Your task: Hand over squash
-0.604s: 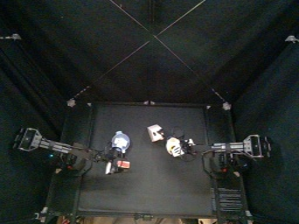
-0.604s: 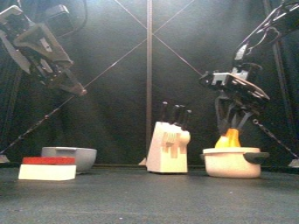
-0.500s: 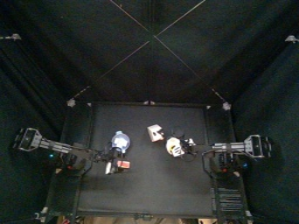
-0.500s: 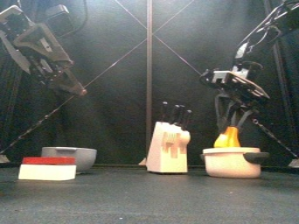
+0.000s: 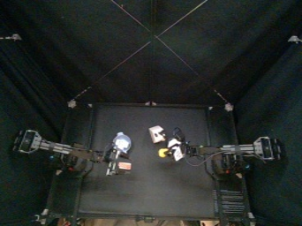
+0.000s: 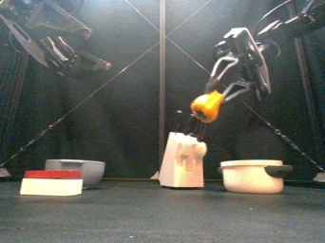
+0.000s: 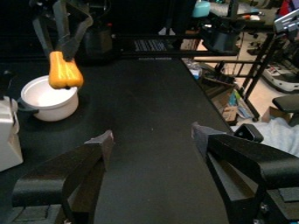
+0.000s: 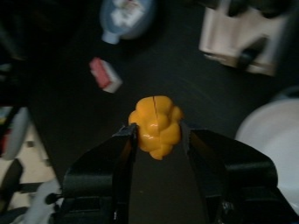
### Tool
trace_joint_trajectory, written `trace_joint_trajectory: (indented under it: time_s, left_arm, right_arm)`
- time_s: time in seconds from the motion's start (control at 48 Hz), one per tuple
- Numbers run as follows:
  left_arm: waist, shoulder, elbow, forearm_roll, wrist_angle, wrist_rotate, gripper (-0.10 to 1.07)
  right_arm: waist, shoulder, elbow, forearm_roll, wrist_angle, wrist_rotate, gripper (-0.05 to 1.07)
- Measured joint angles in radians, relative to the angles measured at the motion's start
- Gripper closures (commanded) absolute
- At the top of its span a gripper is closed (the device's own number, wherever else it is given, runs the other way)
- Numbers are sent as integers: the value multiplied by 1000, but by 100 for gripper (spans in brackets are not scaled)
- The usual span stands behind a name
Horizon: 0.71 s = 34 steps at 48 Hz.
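The squash (image 6: 207, 106), a small yellow-orange toy vegetable, hangs in the air in front of the knife block, and my right gripper (image 6: 216, 95) is shut on it from above. The right wrist view shows the squash (image 8: 156, 127) clamped between the two jaws. From above, the squash (image 5: 163, 152) sits near the table's middle, right of centre. The left wrist view has the squash (image 7: 63, 70) hanging over the white bowl. My left gripper (image 7: 152, 142) is open and empty, raised at the left (image 6: 95, 65), well apart from the squash.
A white bowl (image 6: 252, 176) stands at the right, and a white-and-tan knife block (image 6: 185, 159) in the middle. At the left are a grey bowl (image 6: 74, 171) and a red-and-white box (image 6: 52, 182). The left wrist view looks past the table's edge to room equipment.
My right gripper has lifted the squash out of the white bowl, up and toward the middle. The left arm has shifted slightly higher and inward.
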Motion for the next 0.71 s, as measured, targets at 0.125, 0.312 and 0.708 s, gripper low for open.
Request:
trace_joint_trajectory:
  time_s: [0.125,0.312,0.708]
  left_arm:
    - [5,44,-5,-55,-87,49,-6]
    - [8,118,-32,-206,-193,107,-6]
    - [14,264,-63,-436,-413,117,-6]
  right_arm:
    - [2,37,-2,-54,-158,2,30]
    - [2,100,-44,-126,-314,2,30]
    - [0,144,-117,-181,-410,0,30]
